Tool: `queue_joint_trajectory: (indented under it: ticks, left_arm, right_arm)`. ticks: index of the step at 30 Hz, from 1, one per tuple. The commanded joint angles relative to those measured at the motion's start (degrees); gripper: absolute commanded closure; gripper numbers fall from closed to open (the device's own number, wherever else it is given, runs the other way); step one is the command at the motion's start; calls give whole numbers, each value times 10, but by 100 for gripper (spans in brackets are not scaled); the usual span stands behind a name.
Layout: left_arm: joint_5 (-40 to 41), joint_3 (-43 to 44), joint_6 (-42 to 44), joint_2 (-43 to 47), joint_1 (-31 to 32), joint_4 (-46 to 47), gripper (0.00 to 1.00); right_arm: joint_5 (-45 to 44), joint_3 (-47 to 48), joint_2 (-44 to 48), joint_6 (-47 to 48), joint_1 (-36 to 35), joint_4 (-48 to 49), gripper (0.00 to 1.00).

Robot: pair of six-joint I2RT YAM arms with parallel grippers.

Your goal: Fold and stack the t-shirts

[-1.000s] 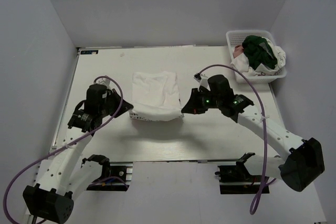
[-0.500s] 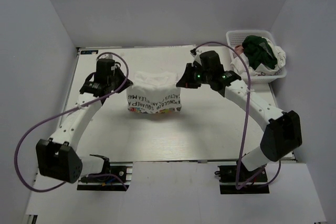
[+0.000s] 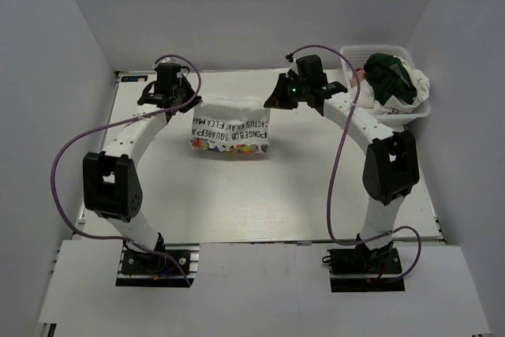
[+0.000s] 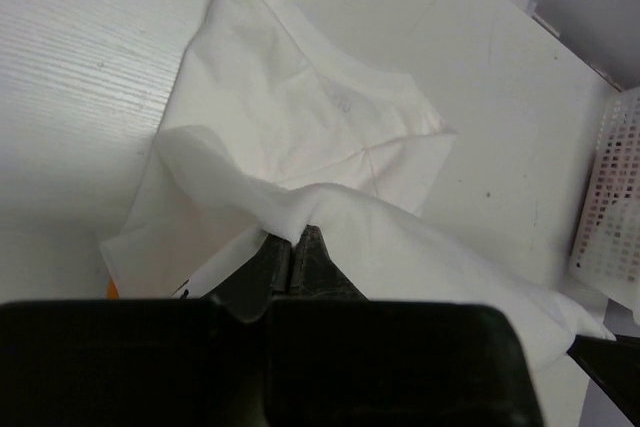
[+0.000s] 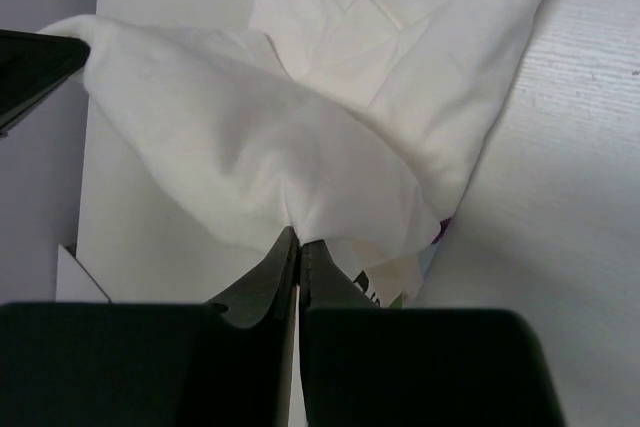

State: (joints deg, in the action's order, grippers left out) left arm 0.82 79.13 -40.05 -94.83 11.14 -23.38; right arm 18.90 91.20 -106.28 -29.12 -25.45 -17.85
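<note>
Both left gripper (image 3: 192,103) and right gripper (image 3: 271,103) stay clamped on the white t-shirt (image 3: 230,133), now hauled back level with the basket (image 3: 377,48), likely mid-fold.

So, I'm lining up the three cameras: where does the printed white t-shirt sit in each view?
Top external: printed white t-shirt, centre, toward the far side, held between left hand and right hand.
Left wrist: fills the middle, pinched at bottom centre.
Right wrist: fills the upper middle, pinched at bottom centre.
Shared landmark: white lattice basket, top right from above, right edge in left wrist, not in right wrist.
</note>
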Motion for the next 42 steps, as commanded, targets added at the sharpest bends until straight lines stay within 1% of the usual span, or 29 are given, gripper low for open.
queue_joint_trajectory:
  ticks: [1,3,4,5,6,7,8,9,10,11,13,14,16,18,19,20,22,23,24,25,26,27,29,30,33,36,37,39,42]
  left_arm:
    - [-33,34,16,-34,-12,56,100]
    - [-39,60,23,-57,-18,72,100]
    - [-46,73,23,-83,-18,77,100]
    - [-46,101,23,-97,-24,83,100]
    - [-52,118,23,-114,-24,83,100]
    - [-52,134,28,-150,-30,83,100]
    - [-57,165,28,-170,-31,88,100]
    - [-64,182,28,-191,-37,88,100]
    - [-69,223,28,-214,-38,81,100]
    - [-77,246,28,-263,-43,72,100]
    - [-99,296,22,-307,-50,66,100]
    - [-104,306,22,-325,-55,66,100]
    - [-110,327,16,-374,-62,84,100]
    - [-122,332,3,-415,-67,125,100]
    - [-122,340,3,-427,-73,146,100]
    - [-136,349,-7,-440,-78,169,100]
    - [-145,384,-14,-465,-78,182,100]
    - [-157,396,-14,-485,-83,187,98]
    - [-162,411,-14,-490,-83,192,83]
    - [-162,411,-14,-491,-83,192,71]
    - [-170,411,-14,-491,-83,199,56]
    - [-170,404,-14,-484,-83,199,36]
    - [-170,393,-14,-467,-83,199,20]
    - [-170,382,-14,-449,-83,199,1]
    - [-153,368,-3,-413,-83,182,1]
    - [-125,362,25,-359,-83,154,1]
    - [-89,362,39,-333,-77,142,1]
    - [-47,350,46,-308,-71,122,1]
    - [-82,314,46,-282,-71,122,1]
  right_arm:
    - [24,58,-35,8,15,39,100]
    - [31,75,-65,10,20,55,100]
    - [26,102,-74,13,24,63,100]
    - [21,114,-83,13,25,66,100]
    - [18,128,-120,13,29,61,100]
    - [14,178,-132,10,32,57,100]
    - [9,195,-146,7,39,50,100]
    - [6,224,-187,3,39,50,100]
    - [6,237,-199,-5,43,49,100]
    - [6,265,-230,-9,50,48,100]
    - [19,305,-275,-26,54,60,100]
    - [20,331,-305,-35,60,78,100]
    - [37,334,-355,-51,66,129,100]
    - [60,327,-381,-66,71,260,100]
    - [64,339,-428,-75,73,279,96]
    - [62,417,-446,-72,74,284,95]
    - [55,472,-486,-56,74,285,77]
    - [46,454,-481,-51,75,292,66]
    - [47,416,-461,-49,75,326,46]
    - [50,393,-433,-30,75,338,37]
    - [47,373,-406,-19,73,348,14]
    - [41,343,-399,4,72,334,10]
    - [40,333,-362,25,67,309,10]
    - [45,331,-356,31,68,288,10]
    - [51,300,-312,50,66,258,10]
    - [57,260,-265,64,61,258,10]
    - [61,247,-250,69,52,253,10]
    - [74,243,-247,72,39,244,10]
    - [82,240,-257,61,21,236,10]
